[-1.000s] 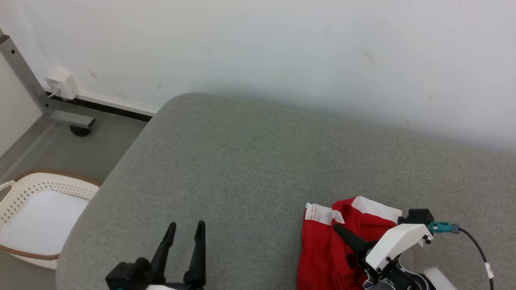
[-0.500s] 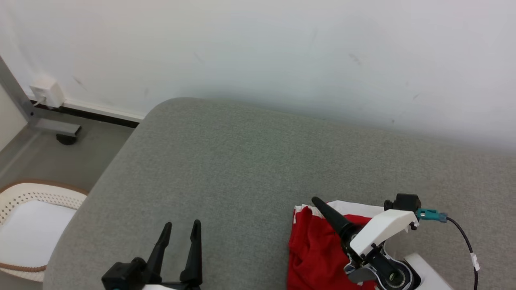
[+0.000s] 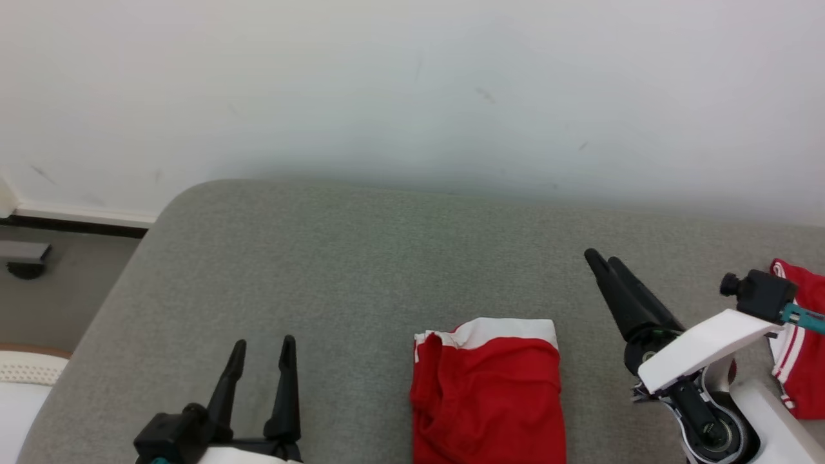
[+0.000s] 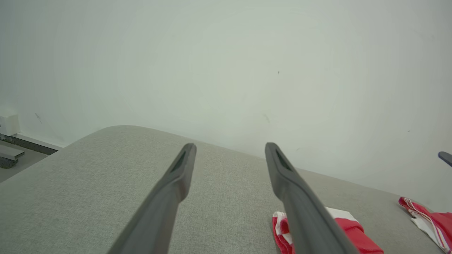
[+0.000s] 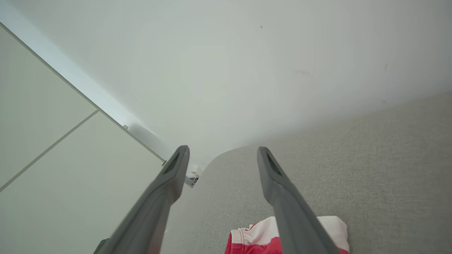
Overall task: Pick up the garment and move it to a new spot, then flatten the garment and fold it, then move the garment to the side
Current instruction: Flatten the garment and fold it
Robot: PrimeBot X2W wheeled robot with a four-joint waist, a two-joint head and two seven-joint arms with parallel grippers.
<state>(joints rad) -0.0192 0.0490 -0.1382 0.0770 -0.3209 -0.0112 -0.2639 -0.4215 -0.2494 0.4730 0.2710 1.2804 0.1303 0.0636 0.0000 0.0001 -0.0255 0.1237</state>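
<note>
Garment: red cloth with a broad white band along its far edge, folded into a compact, roughly rectangular packet. It lies on the grey cushion, near the front edge and between the two arms. Its near end runs off the bottom of the head view. The left side of the packet is creased and bunched; the right side lies smoother. At the far left corner the white band turns over and shows a stitched hem.

Left gripper: low at the front left, well apart from the garment, fingers spread wide, nothing between them. The left wrist view confirms the gap, with the garment partly behind one finger.

Right gripper: just right of the garment, clear of it, fingers pointing up and away toward the wall. Seen edge-on from the head. The right wrist view shows the fingers parted wide and empty, with the garment below them.

A second red-and-white cloth lies at the far right of the cushion.
</note>
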